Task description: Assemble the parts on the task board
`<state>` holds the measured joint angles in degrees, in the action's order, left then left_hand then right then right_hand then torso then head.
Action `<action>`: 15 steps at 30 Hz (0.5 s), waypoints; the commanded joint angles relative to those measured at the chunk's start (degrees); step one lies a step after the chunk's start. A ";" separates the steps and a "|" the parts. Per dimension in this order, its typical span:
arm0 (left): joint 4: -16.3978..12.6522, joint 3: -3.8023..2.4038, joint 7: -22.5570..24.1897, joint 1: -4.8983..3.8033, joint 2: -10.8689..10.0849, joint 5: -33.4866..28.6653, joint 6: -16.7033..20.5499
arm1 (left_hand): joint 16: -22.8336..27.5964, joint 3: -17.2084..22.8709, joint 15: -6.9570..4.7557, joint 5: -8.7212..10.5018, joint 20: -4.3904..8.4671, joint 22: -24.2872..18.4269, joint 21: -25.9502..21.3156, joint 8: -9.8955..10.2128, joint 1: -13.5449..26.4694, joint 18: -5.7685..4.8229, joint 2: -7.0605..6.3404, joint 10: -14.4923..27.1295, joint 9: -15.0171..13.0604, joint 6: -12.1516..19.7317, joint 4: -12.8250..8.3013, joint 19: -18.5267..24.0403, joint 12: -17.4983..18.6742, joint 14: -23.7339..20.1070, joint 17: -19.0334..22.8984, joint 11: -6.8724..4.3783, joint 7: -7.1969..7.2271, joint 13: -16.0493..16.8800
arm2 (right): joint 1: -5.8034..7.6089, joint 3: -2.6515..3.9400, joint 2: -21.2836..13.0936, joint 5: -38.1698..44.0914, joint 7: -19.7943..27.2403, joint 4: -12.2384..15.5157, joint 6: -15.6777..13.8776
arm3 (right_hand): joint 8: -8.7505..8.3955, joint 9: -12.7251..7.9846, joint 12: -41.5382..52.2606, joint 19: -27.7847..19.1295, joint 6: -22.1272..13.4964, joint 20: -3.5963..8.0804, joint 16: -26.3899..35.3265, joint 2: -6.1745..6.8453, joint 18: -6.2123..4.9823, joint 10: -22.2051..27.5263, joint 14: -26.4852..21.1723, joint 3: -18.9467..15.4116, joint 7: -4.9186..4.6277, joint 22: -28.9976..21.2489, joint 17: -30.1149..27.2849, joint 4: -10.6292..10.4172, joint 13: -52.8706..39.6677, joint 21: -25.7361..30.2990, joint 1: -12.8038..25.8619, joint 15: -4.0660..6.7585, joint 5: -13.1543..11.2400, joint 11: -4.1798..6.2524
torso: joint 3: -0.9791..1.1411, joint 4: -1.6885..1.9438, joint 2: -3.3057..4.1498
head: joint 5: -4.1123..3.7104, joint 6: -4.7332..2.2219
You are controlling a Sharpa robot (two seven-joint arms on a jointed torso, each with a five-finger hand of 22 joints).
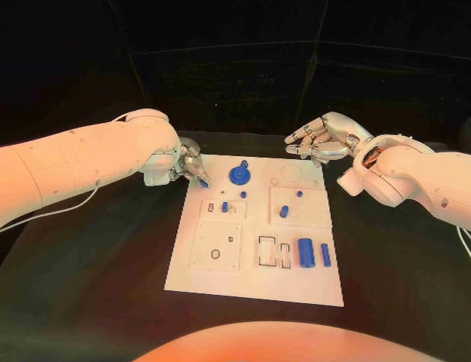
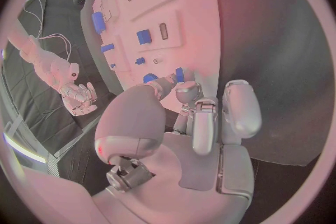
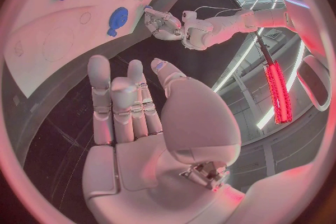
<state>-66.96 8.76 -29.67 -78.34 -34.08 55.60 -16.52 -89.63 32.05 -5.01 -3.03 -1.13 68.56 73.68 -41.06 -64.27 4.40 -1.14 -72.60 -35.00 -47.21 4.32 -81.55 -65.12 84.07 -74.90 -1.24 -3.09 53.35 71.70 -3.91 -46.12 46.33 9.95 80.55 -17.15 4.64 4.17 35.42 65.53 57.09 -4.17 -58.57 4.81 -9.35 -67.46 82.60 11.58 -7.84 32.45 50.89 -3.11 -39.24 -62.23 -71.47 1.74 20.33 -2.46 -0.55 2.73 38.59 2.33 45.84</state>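
Head view: left hand point(image 1: 176, 167) pinches a small blue peg point(image 1: 203, 182) at the far-left corner of the task board point(image 1: 252, 283). Right hand point(image 1: 322, 139) hovers past the far-right corner, fingers apart, holding nothing. Risk, as judged: the fingertip grip looks slight, so the peg may tilt or slip when lifted, and nearby fingers could nudge the blue disc point(image 1: 240, 175).
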 commanded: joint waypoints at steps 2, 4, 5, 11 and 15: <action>-3.27 -0.03 0.42 -0.18 -1.45 -1.22 5.99 | -0.37 7.64 0.16 0.12 -0.28 0.00 -0.25 -0.26 0.70 0.45 -0.15 -0.37 -0.12 0.18 -7.21 -0.18 -0.30 5.93 -15.10 -0.14 0.20 -0.05 | 0.10 0.03 0.02 0.05 0.29 -0.06 0.52 | -0.14 0.06 -0.22 0.37 -0.23 -0.14 0.35 -0.13 -0.41 -0.23 0.44 0.13 0.01 -0.06 0.06 -0.11 0.09 0.19 0.31 0.11 0.27 -0.10 | 0.01 0.11 -0.04 | 0.04 0.00; -5.24 -0.02 0.48 -0.19 -2.40 -1.26 7.23 | -0.37 7.79 0.15 0.12 -0.27 0.09 -0.19 -0.34 0.79 0.43 -0.25 -0.39 -0.16 0.18 -7.26 -0.22 -0.31 5.93 -15.10 -0.15 0.22 -0.06 | 0.10 0.03 0.02 0.05 0.28 -0.11 0.54 | -0.14 0.06 -0.22 0.37 -0.23 -0.14 0.35 -0.13 -0.41 -0.23 0.44 0.13 0.01 -0.06 0.06 -0.11 0.09 0.19 0.31 0.11 0.27 -0.10 | -0.01 0.07 -0.04 | 0.22 0.02; -6.25 -0.01 0.52 -0.19 -2.88 -1.25 7.81 | -0.37 7.91 0.13 0.12 -0.26 0.11 -0.18 -0.40 0.84 0.43 -0.34 -0.44 -0.19 0.18 -7.32 -0.23 -0.36 5.93 -15.10 -0.17 0.24 -0.01 | 0.10 0.03 0.03 0.05 0.28 -0.14 0.55 | -0.14 0.06 -0.22 0.37 -0.23 -0.14 0.35 -0.13 -0.41 -0.23 0.44 0.13 0.01 -0.06 0.06 -0.11 0.09 0.19 0.31 0.11 0.27 -0.10 | -0.02 0.10 -0.06 | 0.26 0.05; -11.70 0.14 0.73 -0.01 -5.69 0.95 10.97 | -0.37 8.52 0.06 0.13 -0.21 0.53 0.12 -0.74 1.02 0.34 -1.03 -0.67 -0.34 0.15 -7.76 -0.43 -0.51 5.93 -15.10 -0.28 0.37 0.08 | 0.09 0.02 0.18 0.05 0.32 -0.35 0.68 | -0.14 0.06 -0.22 0.40 -0.22 -0.13 0.37 -0.12 -0.40 -0.22 0.44 0.13 0.01 -0.03 0.06 -0.13 0.11 0.18 0.34 0.11 0.31 -0.10 | -0.01 0.02 -0.08 | 0.57 0.00; -13.92 0.91 0.85 0.18 -7.04 2.34 12.48 | -0.37 8.71 0.01 0.13 -0.17 0.70 0.24 -0.98 1.11 0.31 -1.58 -0.87 -0.41 0.00 -8.02 -0.51 -0.67 5.93 -15.10 -0.36 0.47 0.21 | 0.08 0.02 0.27 0.05 0.35 -0.49 0.76 | -0.14 0.06 -0.22 0.40 -0.22 -0.13 0.38 -0.12 -0.40 -0.23 0.45 0.12 0.00 -0.03 0.07 -0.16 0.12 0.18 0.38 0.10 0.36 -0.11 | 0.00 0.01 -0.07 | 0.70 -0.01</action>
<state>-80.31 9.63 -29.47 -78.17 -40.94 56.03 -7.46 -89.63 33.64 -5.01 -2.85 -1.33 69.18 73.68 -41.77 -63.07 4.40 -2.33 -73.11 -35.36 -47.28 3.23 -81.76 -65.45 84.07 -74.90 -1.75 -3.16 53.49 71.70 -3.92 -45.91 46.34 9.93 80.06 -16.91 4.64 4.17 35.42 65.53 57.09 -4.17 -58.57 4.81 -9.35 -67.46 82.60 11.57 -7.84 32.44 50.88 -3.11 -39.19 -62.23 -71.47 1.73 20.33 -2.46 -0.55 2.79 38.52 2.97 45.81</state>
